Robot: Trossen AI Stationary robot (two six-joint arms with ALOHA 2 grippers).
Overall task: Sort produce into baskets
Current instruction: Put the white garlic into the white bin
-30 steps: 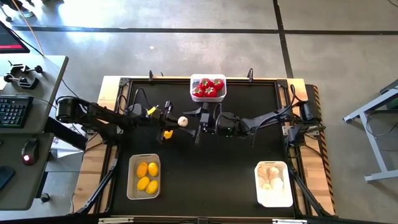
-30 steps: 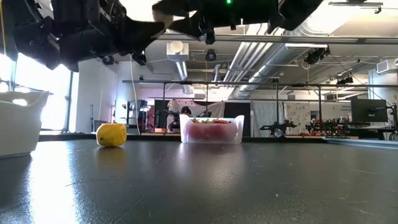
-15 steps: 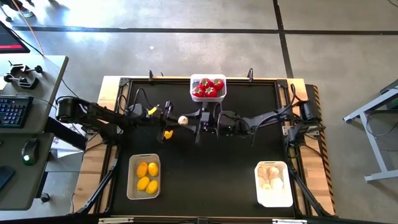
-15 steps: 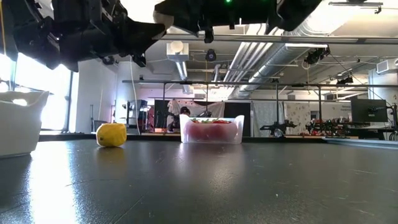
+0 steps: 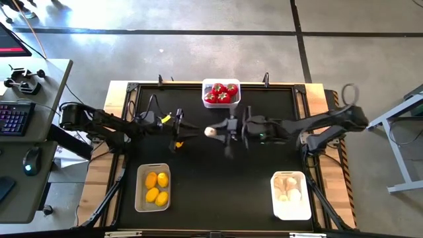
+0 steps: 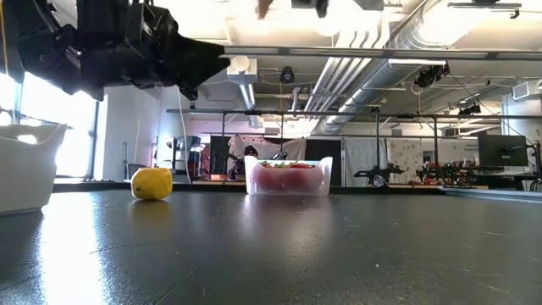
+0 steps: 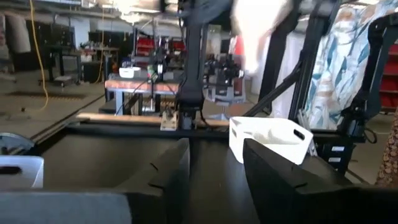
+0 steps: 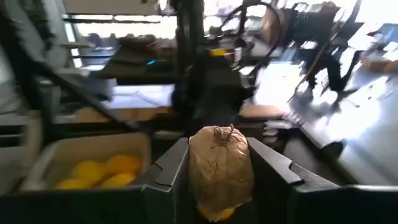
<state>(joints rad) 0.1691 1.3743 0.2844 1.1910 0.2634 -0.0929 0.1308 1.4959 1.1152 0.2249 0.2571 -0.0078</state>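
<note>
An off-white garlic bulb (image 5: 210, 131) hangs above the mat's middle with my right gripper (image 5: 218, 131) shut on it; the right wrist view shows the bulb (image 8: 221, 168) between the fingers. Just to its left, my left gripper (image 5: 190, 131) stands open, nothing between its fingers (image 7: 216, 158). A yellow lemon (image 6: 152, 183) rests on the mat under the left gripper, half hidden in the high view (image 5: 177, 142). Three baskets stand on the mat: tomatoes (image 5: 221, 92) at the far edge, lemons (image 5: 153, 188) near left, garlic (image 5: 291, 195) near right. My right gripper pinches the garlic bulb between its two fingers, one on each side of the bulb (image 8: 196, 171). The fingers run about level, coming from the table's right side. The bulb is lifted clear of the mat, its tied tip (image 8: 222, 132) showing above the fingers.
The black mat (image 5: 218, 178) has free room between the two near baskets. Beyond the table's left edge stands a desk with a keyboard (image 5: 13, 119) and a mouse. Cables run along the mat's far corners.
The garlic bulb has passed from my left gripper to my right one. My right gripper has drawn back toward the table's right edge and risen, carrying the bulb away from the left fingers. My left arm has stayed in place. The lemon has not moved.
</note>
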